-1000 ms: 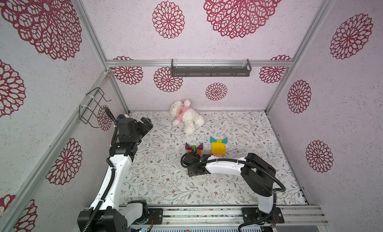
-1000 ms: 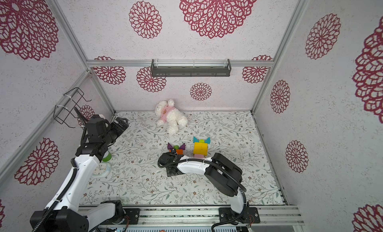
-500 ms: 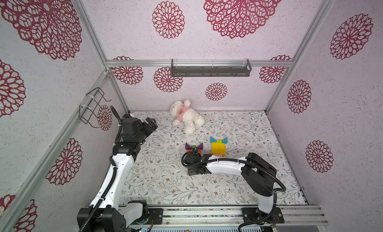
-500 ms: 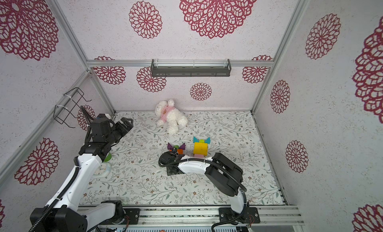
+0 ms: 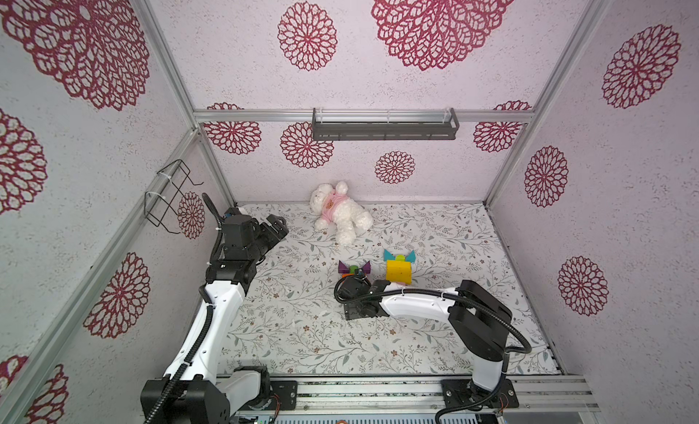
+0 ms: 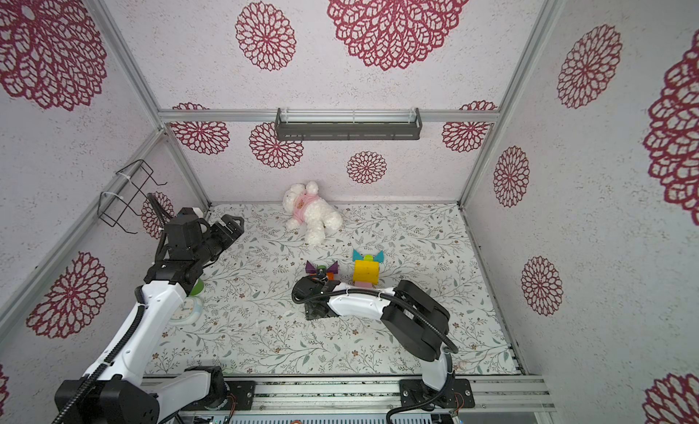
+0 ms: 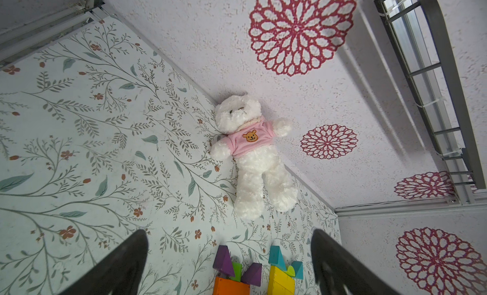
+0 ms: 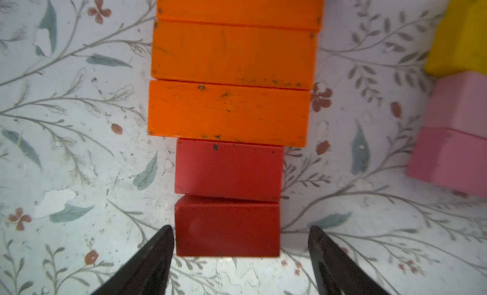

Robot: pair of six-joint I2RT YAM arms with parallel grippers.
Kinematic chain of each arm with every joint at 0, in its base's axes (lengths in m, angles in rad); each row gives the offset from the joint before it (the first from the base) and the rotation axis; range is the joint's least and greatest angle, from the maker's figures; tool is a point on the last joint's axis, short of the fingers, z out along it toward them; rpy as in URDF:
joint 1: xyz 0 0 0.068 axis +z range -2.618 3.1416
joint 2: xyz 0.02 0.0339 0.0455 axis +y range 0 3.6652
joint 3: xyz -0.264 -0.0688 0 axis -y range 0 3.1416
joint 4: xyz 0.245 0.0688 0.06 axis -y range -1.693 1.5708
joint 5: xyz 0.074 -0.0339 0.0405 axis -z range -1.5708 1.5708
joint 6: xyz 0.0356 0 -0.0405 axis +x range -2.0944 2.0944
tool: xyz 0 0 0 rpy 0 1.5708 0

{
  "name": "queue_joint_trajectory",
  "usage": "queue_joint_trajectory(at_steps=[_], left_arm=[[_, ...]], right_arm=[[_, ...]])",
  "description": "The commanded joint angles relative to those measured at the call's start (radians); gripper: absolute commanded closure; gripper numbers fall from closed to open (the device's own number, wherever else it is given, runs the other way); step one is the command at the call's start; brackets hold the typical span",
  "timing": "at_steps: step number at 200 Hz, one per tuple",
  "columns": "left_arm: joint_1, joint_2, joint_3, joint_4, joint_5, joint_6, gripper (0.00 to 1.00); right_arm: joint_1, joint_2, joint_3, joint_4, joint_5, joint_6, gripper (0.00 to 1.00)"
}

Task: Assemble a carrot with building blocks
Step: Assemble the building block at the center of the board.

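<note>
Carrot (image 8: 232, 109): lay flat near the centre of both top views, three orange bars (image 8: 232, 54) edge to edge, then two red blocks (image 8: 228, 170), all touching
Leaves: two purple triangles (image 5: 343, 267) with a lime cylinder (image 5: 353, 269) between them, set at the far end of the orange bars
Right gripper (image 8: 240, 229): stood spread around the last red block (image 8: 226, 225), one finger (image 8: 158, 249) just beside its edge, the other clear of it, no grip
Left gripper (image 5: 278, 227): hung left of centre above the table, jaws wide apart and empty
Second pile: sat just right of the carrot, yellow block (image 5: 398, 271), teal triangles (image 5: 389, 255), pink blocks (image 8: 458, 104)
Plush bear (image 5: 338, 214): lay above centre, by the back wall
</note>
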Motion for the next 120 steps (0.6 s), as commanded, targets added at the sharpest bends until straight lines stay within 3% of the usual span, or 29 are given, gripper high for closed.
queue_joint_trajectory(at_steps=[1, 25, 46, 72, 120], left_arm=[[-0.008, -0.005, 0.011, 0.036, 0.016, 0.022, 0.02], [-0.008, -0.012, 0.011, 0.042, 0.012, 0.043, 0.02], [-0.009, -0.018, 0.009, 0.039, -0.006, 0.053, 0.03], [-0.012, -0.017, 0.009, 0.036, -0.023, 0.064, 0.03], [-0.012, 0.003, 0.012, 0.034, -0.005, 0.055, 0.02]], right_arm=[[-0.006, -0.140, 0.034, -0.111, 0.109, -0.017, 0.17], [-0.011, -0.249, 0.048, -0.133, 0.173, -0.079, 0.17], [-0.044, -0.300, -0.024, -0.061, 0.097, -0.143, 0.19], [-0.039, -0.274, -0.105, -0.008, 0.005, -0.185, 0.21], [-0.036, -0.173, -0.183, 0.032, -0.032, -0.198, 0.21]])
